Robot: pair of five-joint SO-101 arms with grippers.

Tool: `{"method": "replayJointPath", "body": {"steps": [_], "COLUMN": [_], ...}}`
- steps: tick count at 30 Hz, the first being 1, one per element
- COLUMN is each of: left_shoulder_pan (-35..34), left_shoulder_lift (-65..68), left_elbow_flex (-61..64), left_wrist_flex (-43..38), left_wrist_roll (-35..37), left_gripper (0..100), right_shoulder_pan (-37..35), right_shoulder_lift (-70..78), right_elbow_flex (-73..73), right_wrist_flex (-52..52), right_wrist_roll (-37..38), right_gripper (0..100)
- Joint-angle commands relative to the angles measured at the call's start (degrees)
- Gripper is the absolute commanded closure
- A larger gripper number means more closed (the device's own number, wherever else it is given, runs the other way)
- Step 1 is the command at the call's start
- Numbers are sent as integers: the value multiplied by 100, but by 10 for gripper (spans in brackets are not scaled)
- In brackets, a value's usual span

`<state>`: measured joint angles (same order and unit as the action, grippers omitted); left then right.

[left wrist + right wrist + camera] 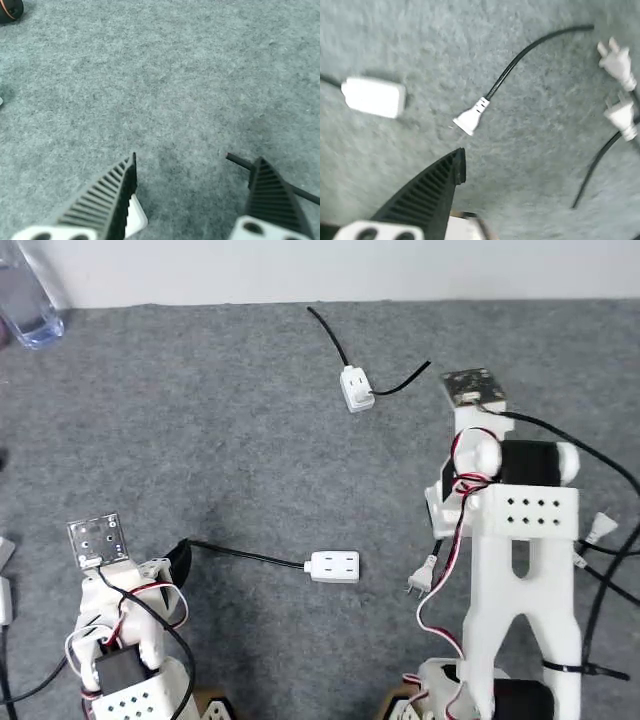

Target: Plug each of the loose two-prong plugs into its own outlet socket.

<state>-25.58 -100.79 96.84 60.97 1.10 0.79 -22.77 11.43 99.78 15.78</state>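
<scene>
- High view: grey felt table (200,440). The near outlet socket (335,566) lies flat between the two arms, and its black cord (245,556) runs off toward the left arm (125,650).
- The far outlet socket (356,390) lies near the back edge, well apart from the near one, with its own black lead curling away on both sides.
- A loose plug (422,580) lies on the felt just beside the right arm (520,540), a little to the right of the near outlet socket and not touching it. An edge plug (600,528) lies at the far right, beside that same arm.
- A clear bottle (25,300) stands in the back left corner.
- Left wrist view: the left gripper (192,165) hangs over bare felt with its ribbed fingers (107,200) spread apart, holding nothing. The black cord passes behind the tip of one finger.
- Right wrist view: the right gripper (490,195) shows one ribbed finger (432,192) with bare felt along its inner face, so it is spread and holding nothing.
- Beyond it lies a socket block (372,96); I cannot tell which socket this is.
- A black-corded plug (470,120) lies near the block but apart from it.
- A pair of plugs (620,90) lies close together, farther off.
</scene>
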Motion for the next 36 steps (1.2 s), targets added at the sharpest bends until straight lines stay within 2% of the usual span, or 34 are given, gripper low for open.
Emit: {"method": "replayJointPath", "body": {"steps": [1, 7, 10, 14, 16, 25, 36], "left_shoulder_pan": [26, 26, 26, 26, 26, 26, 26], "left_shoulder_lift": [-18, -18, -18, -18, -18, -18, -18], "left_elbow_flex": [-22, -22, -22, -22, -22, -22, -22], "left_wrist_flex": [-132, -141, -141, -141, -141, -141, -123], "left_wrist_roll": [0, 0, 0, 0, 0, 0, 0], "left_gripper": [661, 661, 661, 661, 661, 661, 661], "right_shoulder_pan": [242, 251, 242, 356, 382, 374, 365], "right_shoulder_lift": [-233, -189, -233, -233, -233, -171, -163], "right_elbow_flex": [-26, 229, 791, 1618, 1749, 1477, 1670], "right_wrist_flex": [145, 295, 303, 303, 303, 259, -31], "right_wrist_roll": [1547, 3235, 4536, 6646, 7349, 8246, 10040], "right_gripper": [471, 471, 471, 471, 471, 472, 472]}}
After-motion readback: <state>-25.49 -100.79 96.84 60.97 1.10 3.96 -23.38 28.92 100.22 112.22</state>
